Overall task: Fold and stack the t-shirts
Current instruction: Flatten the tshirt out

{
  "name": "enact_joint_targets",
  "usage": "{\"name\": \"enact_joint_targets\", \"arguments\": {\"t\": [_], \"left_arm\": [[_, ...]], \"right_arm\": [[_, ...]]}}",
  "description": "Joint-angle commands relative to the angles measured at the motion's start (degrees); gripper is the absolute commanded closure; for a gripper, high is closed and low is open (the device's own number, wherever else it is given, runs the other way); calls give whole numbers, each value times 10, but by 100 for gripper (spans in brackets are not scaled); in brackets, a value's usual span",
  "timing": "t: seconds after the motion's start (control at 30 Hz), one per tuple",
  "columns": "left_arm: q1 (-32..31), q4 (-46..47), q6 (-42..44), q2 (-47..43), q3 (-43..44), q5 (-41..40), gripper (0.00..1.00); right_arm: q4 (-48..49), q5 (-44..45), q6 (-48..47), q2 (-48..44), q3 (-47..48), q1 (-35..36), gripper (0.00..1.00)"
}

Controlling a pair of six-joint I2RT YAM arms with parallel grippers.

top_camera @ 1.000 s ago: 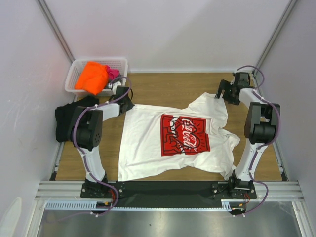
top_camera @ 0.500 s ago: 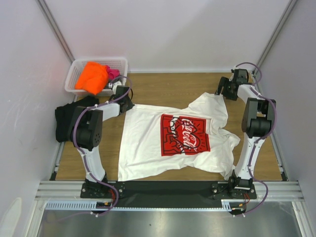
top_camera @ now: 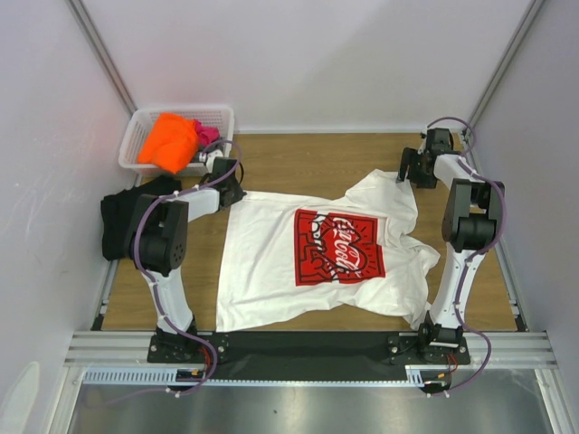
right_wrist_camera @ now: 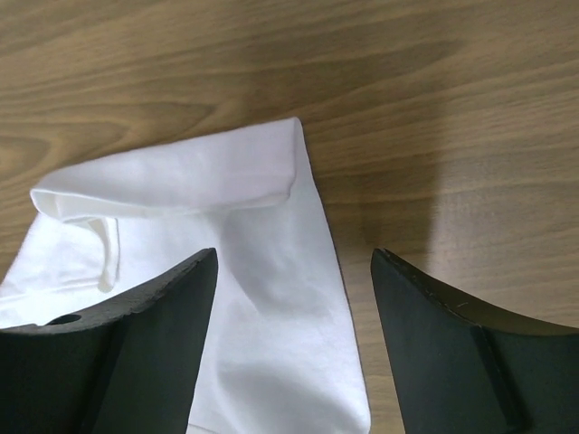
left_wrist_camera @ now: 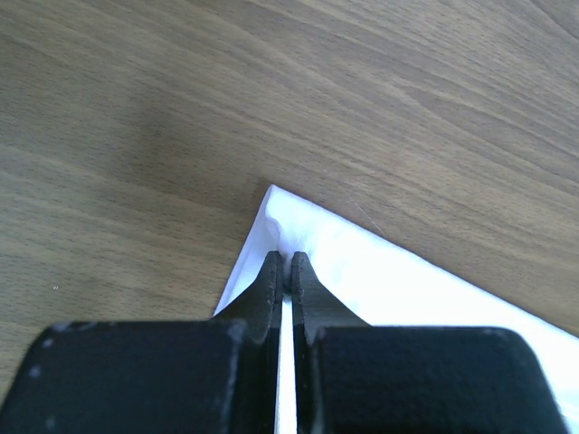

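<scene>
My right claw [right_wrist_camera: 294,258] has swung over the white tee's [top_camera: 262,253] far sleeve [right_wrist_camera: 172,176], jaws spread but narrowing. My left claw [left_wrist_camera: 285,262] stays pinched on its corner. The tee lies spread on the table [top_camera: 298,158], so I judge a two-handed fold is near.

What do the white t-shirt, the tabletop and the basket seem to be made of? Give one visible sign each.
The white t-shirt looks like soft matte cloth, probably cotton knit: it creases and its sleeve folds over. The tabletop: wood or wood-look laminate, low sheen, brown grain streaks. The basket: likely moulded white plastic, thin lattice walls.
</scene>
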Motion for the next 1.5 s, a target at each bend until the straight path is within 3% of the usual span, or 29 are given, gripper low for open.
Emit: {"name": "enact_joint_targets", "arguments": {"t": [0.0, 0.37, 0.63, 0.73, 0.83, 0.97, 1.27, 1.47], "left_arm": [[-3, -1, 4, -5, 25, -10, 100], [-3, -4, 4, -4, 25, -13, 99], [-3, -3, 4, -2, 25, -12, 100], [-3, -3, 8, -3, 25, -12, 100], [-3, -3, 10, -4, 26, -11, 100], [-3, -5, 12, -3, 30, -9, 100], [-3, 6, 47, -40, 50, 18, 100], [-7, 44, 77, -105, 43, 48, 100]], "right_arm": [[-20, 10, -28, -16, -1, 5, 26], [-37, 35, -46, 5, 11, 21, 35], [-53, 89, -56, 21, 14, 33, 47], [-57, 98, -57, 25, 17, 38, 56], [-54, 109, -68, 27, 18, 43, 72], [-48, 111, -61, 21, 26, 45, 100], [1, 77, -29, -50, 22, 45, 100], [75, 52, 3, -152, -17, 46, 100]]}}
